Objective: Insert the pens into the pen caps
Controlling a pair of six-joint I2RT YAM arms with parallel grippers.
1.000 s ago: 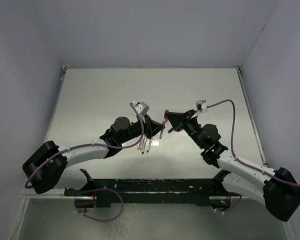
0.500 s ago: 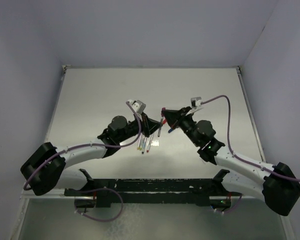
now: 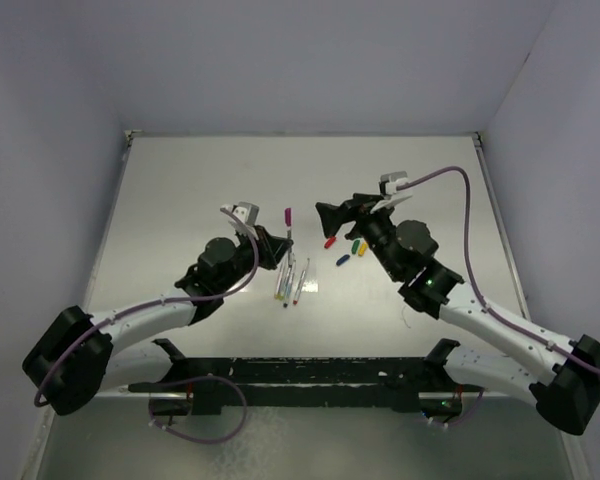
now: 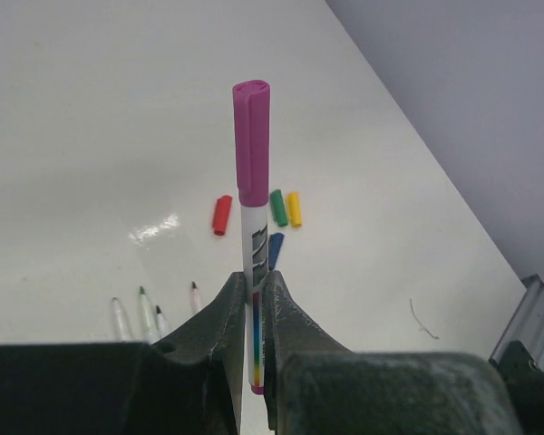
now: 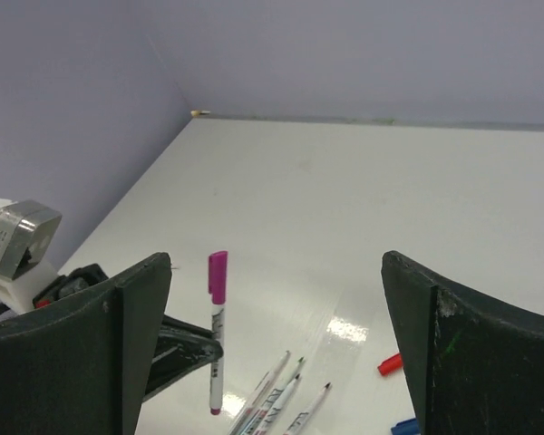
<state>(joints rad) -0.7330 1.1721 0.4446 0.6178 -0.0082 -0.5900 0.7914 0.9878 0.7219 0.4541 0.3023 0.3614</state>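
1. Table (image 3: 180, 190): pale, glossy, bearing everything below.
2. Right gripper (image 3: 332, 213): jaws spread wide, nothing between them, hovering above the loose caps and pointed toward the left arm. Seen from the right wrist, both fingers (image 5: 127, 344) far apart.
3. Left gripper (image 4: 255, 285): jaws almost closed, pinching the lower barrel of the capped pen (image 4: 254, 236), lifted clear of the table.
4. Capped pen: grey-white barrel standing upright, crosswise to the fingertips, purple cap (image 4: 252, 140) seated on its upper end.
5. Uncapped pens (image 3: 292, 280): four, lying side by side in a tight cluster on the table, between the two grippers, coloured tips bare.
6. Loose caps, on the table right of that cluster: red cap (image 3: 330, 242) alone, green cap (image 3: 354, 242) and yellow cap (image 3: 361, 247) just beside each other, blue cap (image 3: 342, 260) nearer the arms' bases.
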